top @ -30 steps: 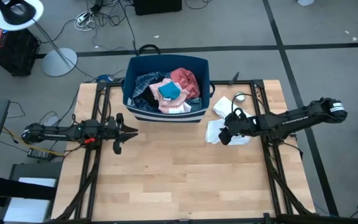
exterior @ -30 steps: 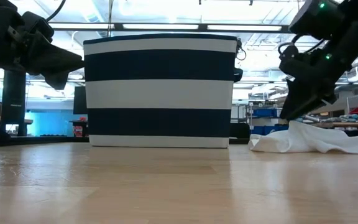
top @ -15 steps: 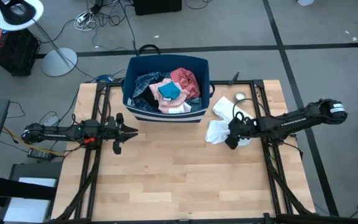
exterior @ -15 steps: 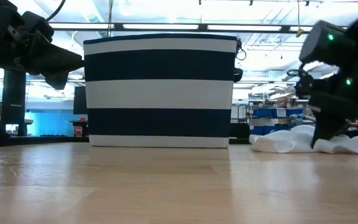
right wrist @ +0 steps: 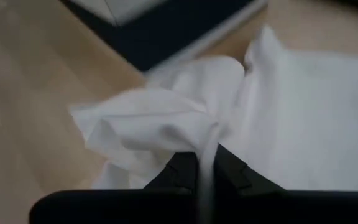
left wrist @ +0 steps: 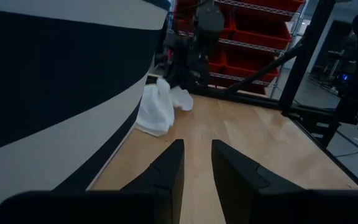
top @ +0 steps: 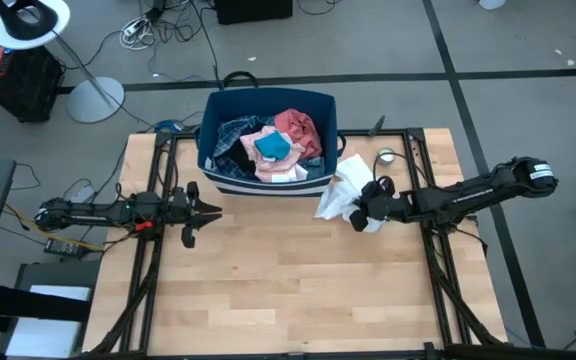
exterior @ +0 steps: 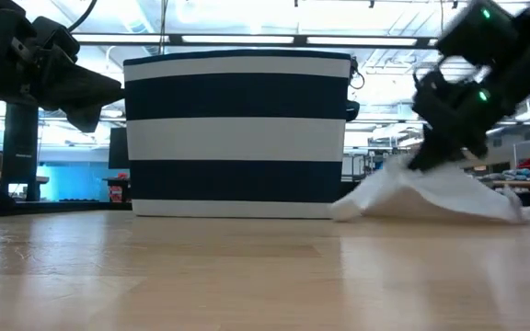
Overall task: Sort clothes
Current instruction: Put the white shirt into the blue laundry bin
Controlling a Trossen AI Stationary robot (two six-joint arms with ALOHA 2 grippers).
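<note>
Dragged toward the striped bin [top: 268,140], the white garment [top: 340,192] is now bunched nearer its wall than a second ago, one edge raised off the table [top: 288,290]. It is pinched in the right gripper [top: 365,210], whose fingers are closed on a fold. A sorting step is judged under way; next, a lift clear of the wood is called for. The left gripper [top: 194,212] is parked, fingers narrowly parted, nothing held.

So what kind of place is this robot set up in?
Probably a lab or workshop rather than a home: red storage bins on metal shelving, loose cables on the grey floor, and long ceiling strip lights behind the striped bin.
</note>
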